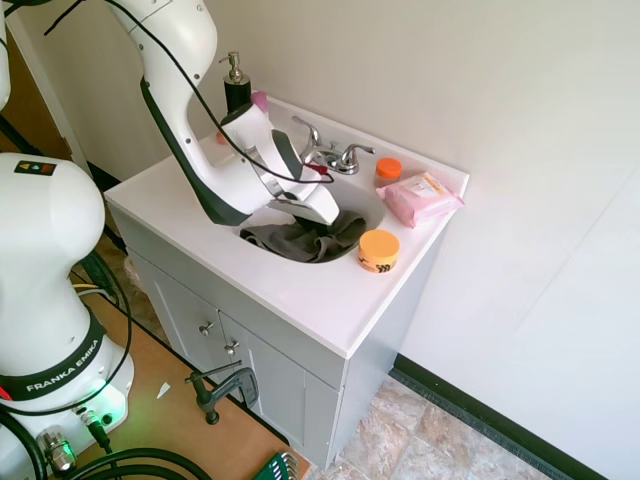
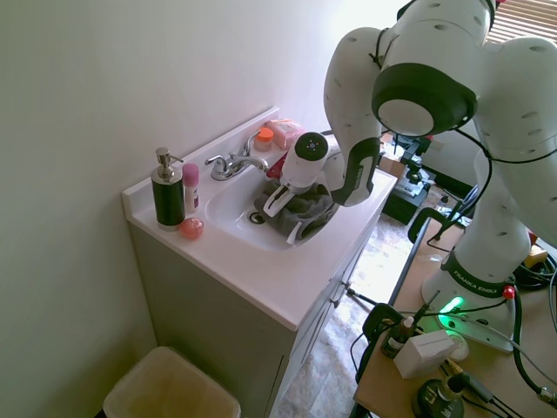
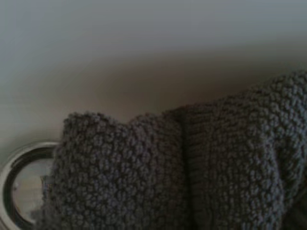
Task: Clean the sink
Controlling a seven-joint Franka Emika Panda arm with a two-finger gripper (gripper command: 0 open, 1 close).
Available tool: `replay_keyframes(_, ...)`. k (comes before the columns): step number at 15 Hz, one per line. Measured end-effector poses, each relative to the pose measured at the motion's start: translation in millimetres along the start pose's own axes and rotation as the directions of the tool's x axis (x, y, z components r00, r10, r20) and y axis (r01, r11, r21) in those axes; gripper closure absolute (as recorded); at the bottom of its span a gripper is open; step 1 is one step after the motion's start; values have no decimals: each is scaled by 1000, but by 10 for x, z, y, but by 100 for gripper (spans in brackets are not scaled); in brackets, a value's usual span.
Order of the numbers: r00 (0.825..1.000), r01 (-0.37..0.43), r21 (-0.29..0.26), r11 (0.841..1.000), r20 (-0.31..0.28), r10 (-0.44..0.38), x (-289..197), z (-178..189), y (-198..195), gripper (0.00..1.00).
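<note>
The sink (image 1: 352,197), an oval basin sunk into the middle of the white vanity top, holds a dark grey knitted cloth (image 1: 308,238) bunched on its floor, and the pincer (image 2: 291,212) is down in it on the cloth; whether its fingers are closed on the fabric I cannot tell. In the wrist view the cloth's edge partly covers the chrome drain (image 3: 14,184). To wipe well, I judge it should press the cloth flat against the porcelain and sweep around the drain and up the walls, keeping clear of the faucet (image 1: 335,155) at the back edge.

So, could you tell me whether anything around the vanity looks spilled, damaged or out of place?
Nothing stands out. The grey cloth lies bunched in the sink under the gripper, partly over the drain. The soap dispenser, faucet and orange jar all stand upright, with no spill visible.
</note>
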State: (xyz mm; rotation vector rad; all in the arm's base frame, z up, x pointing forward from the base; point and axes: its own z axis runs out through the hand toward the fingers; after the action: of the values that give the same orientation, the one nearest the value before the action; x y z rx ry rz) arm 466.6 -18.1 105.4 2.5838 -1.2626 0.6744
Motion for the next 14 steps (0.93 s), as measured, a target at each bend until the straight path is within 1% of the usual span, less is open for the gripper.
replay_keyframes(3, 997, -49, 26, 998, 57, 48, -233, -117, -227, 100)
replay_keyframes(6, 985, -115, 31, 993, 129, 110, -348, -226, -378, 100)
replay_keyframes(7, 979, -141, 30, 990, 156, 135, -377, -262, -421, 100)
replay_keyframes(10, 951, -215, 22, 976, 233, 204, -471, -375, -553, 100)
replay_keyframes(12, 935, -247, 14, 969, 268, 234, -521, -434, -619, 100)
replay_keyframes(14, 915, -282, -1, 959, 302, 269, -556, -495, -683, 100)
